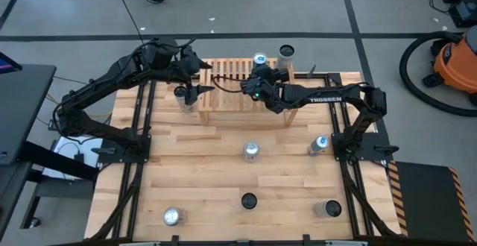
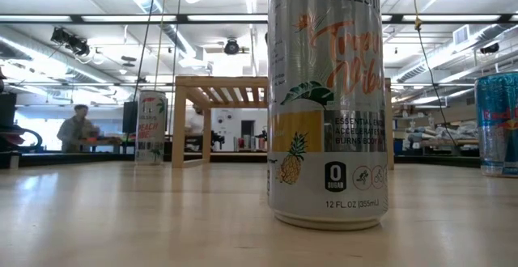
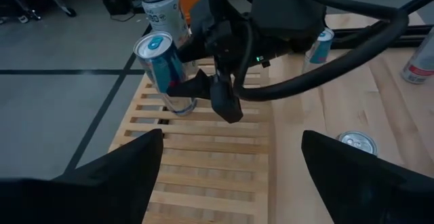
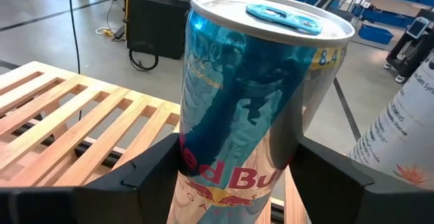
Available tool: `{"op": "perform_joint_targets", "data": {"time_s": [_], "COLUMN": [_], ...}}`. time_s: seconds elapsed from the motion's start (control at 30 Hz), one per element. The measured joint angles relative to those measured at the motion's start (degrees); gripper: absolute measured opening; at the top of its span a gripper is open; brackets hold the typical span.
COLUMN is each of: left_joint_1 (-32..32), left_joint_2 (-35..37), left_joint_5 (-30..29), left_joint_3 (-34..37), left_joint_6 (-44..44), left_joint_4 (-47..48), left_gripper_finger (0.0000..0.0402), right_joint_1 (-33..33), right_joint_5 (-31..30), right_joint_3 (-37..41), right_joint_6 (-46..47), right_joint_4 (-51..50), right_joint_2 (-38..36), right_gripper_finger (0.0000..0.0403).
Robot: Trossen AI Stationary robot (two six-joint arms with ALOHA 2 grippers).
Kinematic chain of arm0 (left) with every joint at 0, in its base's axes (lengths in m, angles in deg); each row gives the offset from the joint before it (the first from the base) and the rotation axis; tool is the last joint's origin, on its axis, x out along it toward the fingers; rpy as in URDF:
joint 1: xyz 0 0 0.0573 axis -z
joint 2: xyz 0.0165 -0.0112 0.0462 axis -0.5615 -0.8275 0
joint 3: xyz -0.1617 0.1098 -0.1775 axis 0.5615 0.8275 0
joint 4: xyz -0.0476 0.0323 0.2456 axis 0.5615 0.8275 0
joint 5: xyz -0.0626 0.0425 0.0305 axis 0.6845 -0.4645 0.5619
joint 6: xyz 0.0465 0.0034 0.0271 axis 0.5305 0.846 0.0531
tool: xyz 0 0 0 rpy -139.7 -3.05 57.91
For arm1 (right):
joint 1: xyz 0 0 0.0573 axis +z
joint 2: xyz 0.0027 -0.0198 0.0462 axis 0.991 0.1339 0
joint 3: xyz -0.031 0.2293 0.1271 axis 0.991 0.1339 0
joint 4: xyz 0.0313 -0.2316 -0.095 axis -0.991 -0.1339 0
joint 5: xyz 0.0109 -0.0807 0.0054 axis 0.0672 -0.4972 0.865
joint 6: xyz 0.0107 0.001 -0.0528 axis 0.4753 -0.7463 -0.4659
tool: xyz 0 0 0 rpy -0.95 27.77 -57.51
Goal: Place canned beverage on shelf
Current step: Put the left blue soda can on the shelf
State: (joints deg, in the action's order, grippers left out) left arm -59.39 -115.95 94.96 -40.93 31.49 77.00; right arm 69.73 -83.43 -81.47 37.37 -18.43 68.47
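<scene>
Right pincer [image 4: 230, 176] brackets glossy cylindrical blue can [image 4: 251, 95] on slatted wood shelf [image 4: 74, 115].

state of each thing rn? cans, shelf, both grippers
Red Bull can: upright on the shelf, between the right gripper's fingers
white can: upright at the shelf's far right corner
shelf: standing, two cans on its slats
right gripper: around the Red Bull can
left gripper: open, empty, at the shelf's left end
Celsius can: upright on table

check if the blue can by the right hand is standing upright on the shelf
Upright: the blue can stands lid-up on the shelf slats, between the right hand fingers.
</scene>
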Motion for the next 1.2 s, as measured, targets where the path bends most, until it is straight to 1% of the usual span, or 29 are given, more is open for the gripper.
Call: {"op": "perform_joint_targets", "data": {"time_s": [0.1, 0.23, 0.7, 1.2], "left_joint_1": [0.0, 0.0, 0.0, 0.0], "left_joint_2": [0.0, 0.0, 0.0, -0.02], "left_joint_5": [0.0, 0.0, 0.0, -0.02], "left_joint_3": [0.0, 0.0, 0.0, 0.0], "left_joint_6": [0.02, 0.0, -0.23, -0.31], "left_joint_4": [0.0, 0.0, 0.02, 0.02], "left_gripper_finger": [0.0355, 0.0355, 0.0355, 0.0355], "right_joint_1": [0.0, 0.0, 0.0, 0.0], "right_joint_5": [0.77, 1.61, 1.35, 3.69], "right_joint_3": [0.0, 0.0, 0.0, 0.02], "right_joint_6": [0.0, 0.61, 1.07, 1.04], "right_joint_4": [-0.12, -0.3, -1.18, -1.44], "right_joint_2": [0.0, 0.01, 0.04, 0.17], "right_gripper_finger": [0.0279, 0.0286, 0.0289, 0.0289]}}
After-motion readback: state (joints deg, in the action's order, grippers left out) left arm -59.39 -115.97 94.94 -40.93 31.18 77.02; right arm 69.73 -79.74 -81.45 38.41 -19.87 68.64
